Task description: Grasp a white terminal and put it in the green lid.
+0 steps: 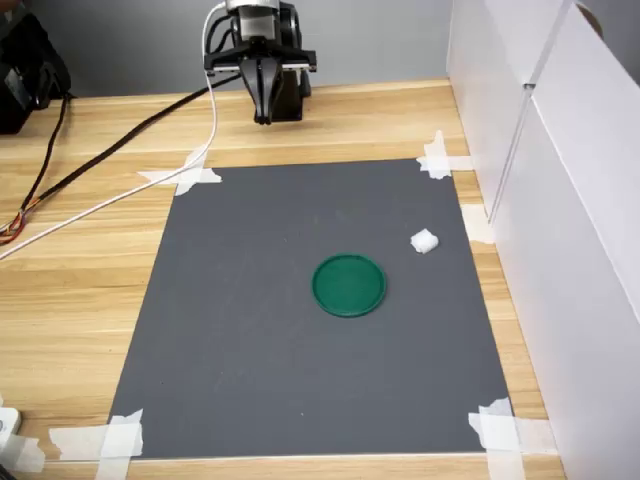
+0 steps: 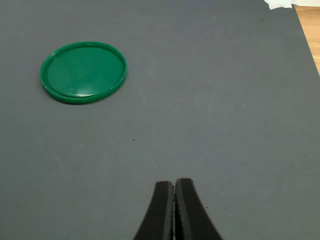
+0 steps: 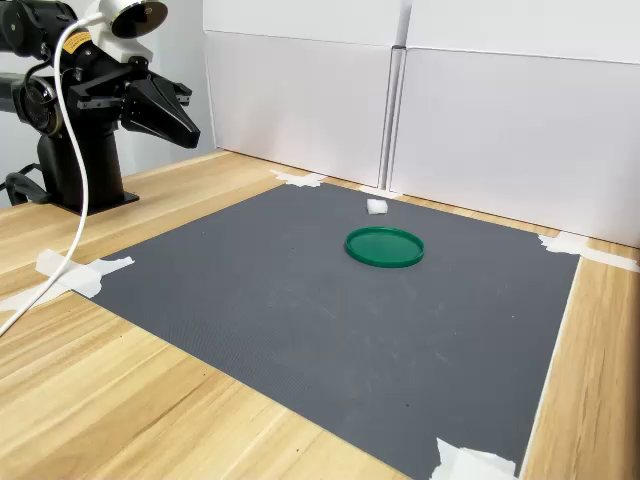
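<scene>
Bright, even light (soft shadows)

White terminal too small for detail

Looks like a lab / robot test bench, not a home: grey mat taped at the corners w/ white tape onto a wood table, white foam boards walling off the work area, loose cables across the top
</scene>
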You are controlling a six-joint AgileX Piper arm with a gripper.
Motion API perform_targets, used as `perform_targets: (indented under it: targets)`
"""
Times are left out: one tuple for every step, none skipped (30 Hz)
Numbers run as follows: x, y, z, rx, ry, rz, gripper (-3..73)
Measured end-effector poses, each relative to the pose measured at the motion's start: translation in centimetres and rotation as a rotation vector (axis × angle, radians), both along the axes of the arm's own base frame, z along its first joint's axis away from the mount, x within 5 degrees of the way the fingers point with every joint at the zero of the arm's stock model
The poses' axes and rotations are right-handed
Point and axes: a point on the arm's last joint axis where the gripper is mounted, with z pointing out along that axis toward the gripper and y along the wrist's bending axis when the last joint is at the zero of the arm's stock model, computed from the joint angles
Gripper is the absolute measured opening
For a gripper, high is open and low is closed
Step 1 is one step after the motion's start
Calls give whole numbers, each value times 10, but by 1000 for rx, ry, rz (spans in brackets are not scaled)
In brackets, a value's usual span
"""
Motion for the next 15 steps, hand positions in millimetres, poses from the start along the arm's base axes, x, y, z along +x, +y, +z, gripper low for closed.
perform_targets:
  targets:
    - [0,0,0,0,0,0,-21]
    - [0,0,0,0,0,0,-21]
    - [0,0,0,0,0,0,-21]
    - [0,0,0,0,0,0,-21]
    - [0,0,0,0,0,0,-21]
    - [0,0,0,0,0,0,-21]
    - [0,0,0,0,0,0,-21]
    - [0,0,0,0,0,0,-21]
    - [0,0,0,0,0,0,-21]
    - [0,0,0,0,0,0,-21]
    - [0,0,0,1,0,0,-21]
    - [0,0,0,2,0,0,-21]
    - [0,0,0,3,0,0,-21]
    - [0,0,0,6,1,1,-21]
    - [0,0,0,8,1,1,-21]
